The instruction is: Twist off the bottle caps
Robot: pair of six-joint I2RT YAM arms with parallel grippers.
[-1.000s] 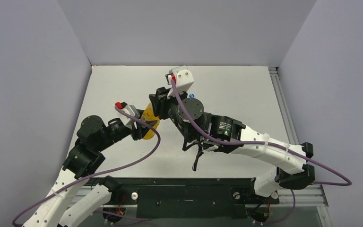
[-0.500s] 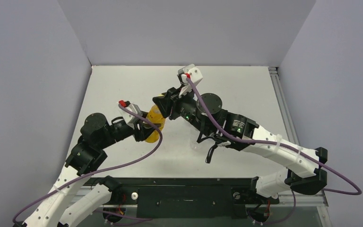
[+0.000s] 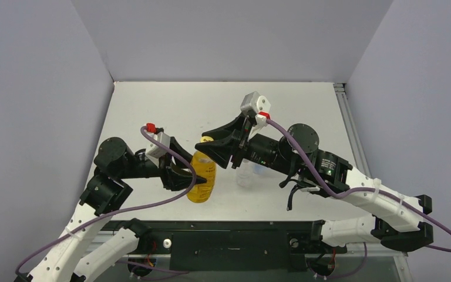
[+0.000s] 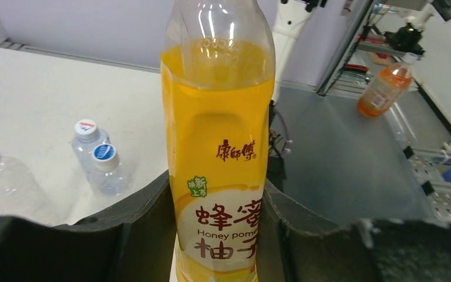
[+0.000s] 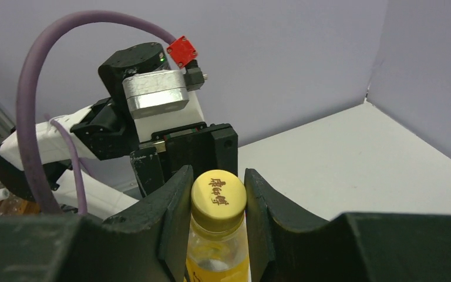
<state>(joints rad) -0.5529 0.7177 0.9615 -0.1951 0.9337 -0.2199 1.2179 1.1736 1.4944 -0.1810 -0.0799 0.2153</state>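
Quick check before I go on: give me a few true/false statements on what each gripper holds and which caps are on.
1. The left gripper clamps the yellow-orange bottle by its body. True.
2. The yellow cap is already off the bottle. False: it sits on the neck, with the right gripper closed on it from both sides.
3. The three clear bottles on the table all have their caps on. True.
4. The yellow-orange bottle lies on its side on the table. False: it is held upright between the left gripper's fingers.
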